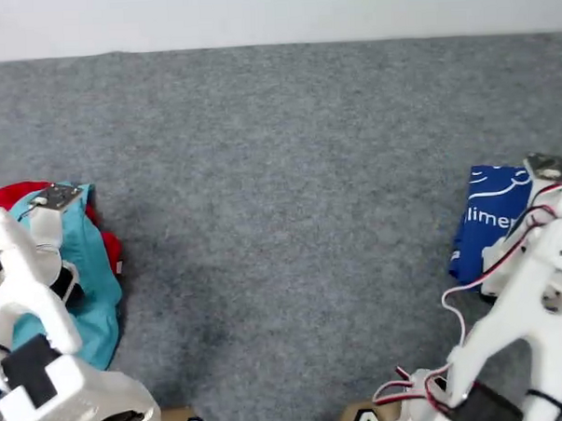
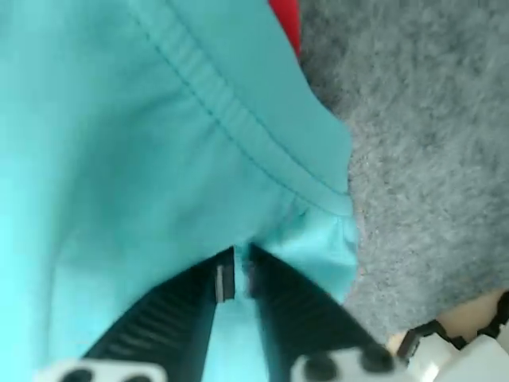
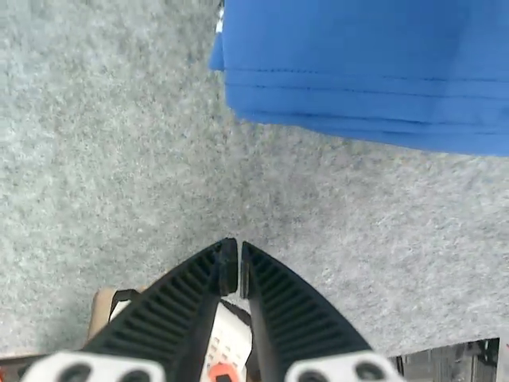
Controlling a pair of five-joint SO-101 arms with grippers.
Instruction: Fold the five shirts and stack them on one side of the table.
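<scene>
1. While the blue shirt (image 1: 491, 222) lies folded into a flat rectangle at the right edge of the table (image 1: 289, 173), it is the one garment that looks finished. The right wrist view shows its layered hems stacked evenly on the grey surface.
2. The teal shirt (image 1: 88, 275) sits in a loose, crumpled heap at the left edge, not folded.
3. The red shirt (image 1: 14, 196) lies under and behind the teal one, with only its edges poking out. It is also unfolded as far as can be seen.
4. Tally: three shirts counted against the five the task names. By my reckoning, one is folded and two wait in the heap. The stack amounts to a single shirt, so the job looks to be in its early part.
5. The heap and the folded shirt lie well apart, on opposite sides of the table.
6. The left gripper (image 2: 235, 274) is low over the teal cloth, with its jaws drawn together to a sliver. Whether a pinch of fabric is caught between them, I cannot tell.
7. The right gripper (image 3: 239, 267) has its jaws closed and carries nothing. It is poised over the grey surface near the blue shirt's folded edge, not touching it.
</scene>
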